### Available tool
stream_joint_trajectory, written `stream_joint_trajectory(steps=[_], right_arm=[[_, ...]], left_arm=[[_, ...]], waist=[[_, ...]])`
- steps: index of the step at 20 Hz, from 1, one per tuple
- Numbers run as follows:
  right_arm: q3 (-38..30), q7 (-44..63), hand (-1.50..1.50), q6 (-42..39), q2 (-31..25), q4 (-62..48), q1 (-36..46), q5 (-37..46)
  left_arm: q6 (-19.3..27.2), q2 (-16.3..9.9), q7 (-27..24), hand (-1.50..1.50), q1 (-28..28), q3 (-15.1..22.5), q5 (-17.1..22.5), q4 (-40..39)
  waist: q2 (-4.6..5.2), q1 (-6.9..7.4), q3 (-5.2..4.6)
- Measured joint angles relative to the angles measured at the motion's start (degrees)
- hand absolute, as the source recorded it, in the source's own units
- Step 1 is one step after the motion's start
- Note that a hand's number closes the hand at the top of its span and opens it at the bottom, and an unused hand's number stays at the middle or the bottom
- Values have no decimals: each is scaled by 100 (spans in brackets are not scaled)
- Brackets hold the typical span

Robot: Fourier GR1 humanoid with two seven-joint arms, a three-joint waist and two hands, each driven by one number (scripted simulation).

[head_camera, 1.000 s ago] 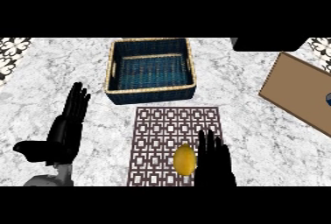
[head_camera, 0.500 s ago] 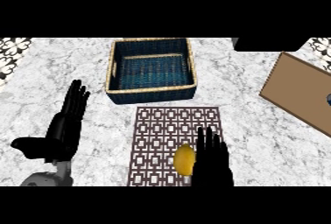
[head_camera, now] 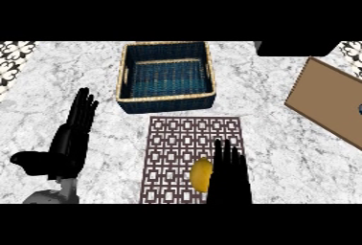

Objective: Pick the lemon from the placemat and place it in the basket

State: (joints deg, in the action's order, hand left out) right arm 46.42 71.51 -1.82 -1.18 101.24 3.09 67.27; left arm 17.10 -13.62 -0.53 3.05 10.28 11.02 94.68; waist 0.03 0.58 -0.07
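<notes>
A: What lies nearest, at 6 o'clock?
B: The right hand, fingers straight, hovers above the placemat; the lemon lies on the mat, partly hidden beneath the hand's 9 o'clock side.
A: And the other hand?
B: The left hand, at 8 o'clock, is open, fingers up, over the marble worktop.
A: Farther out?
B: The basket, at 12 o'clock; a brown board, at 2 o'clock.

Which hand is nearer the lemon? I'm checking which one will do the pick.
The right hand: its straight fingers hover right beside the lemon on the placemat. The left hand rests open over the counter, off the placemat's left side.
</notes>
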Motion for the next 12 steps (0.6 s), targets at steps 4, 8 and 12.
stream_joint_trajectory(steps=[4, 8, 12], right_arm=[[77, -7, -150, 104, 2, -252, 2, -84], [138, -11, -150, 217, 1, -393, -11, -170], [137, -15, -150, 357, -1, -568, 107, -272]], left_arm=[[-38, 38, -65, 0, 3, -20, 0, -68], [-91, 36, -39, 0, 1, -66, 34, -78], [-153, 27, -109, 0, -57, -98, 31, -83]], waist=[[2, -3, 0], [0, -9, 2], [0, 4, 3]])
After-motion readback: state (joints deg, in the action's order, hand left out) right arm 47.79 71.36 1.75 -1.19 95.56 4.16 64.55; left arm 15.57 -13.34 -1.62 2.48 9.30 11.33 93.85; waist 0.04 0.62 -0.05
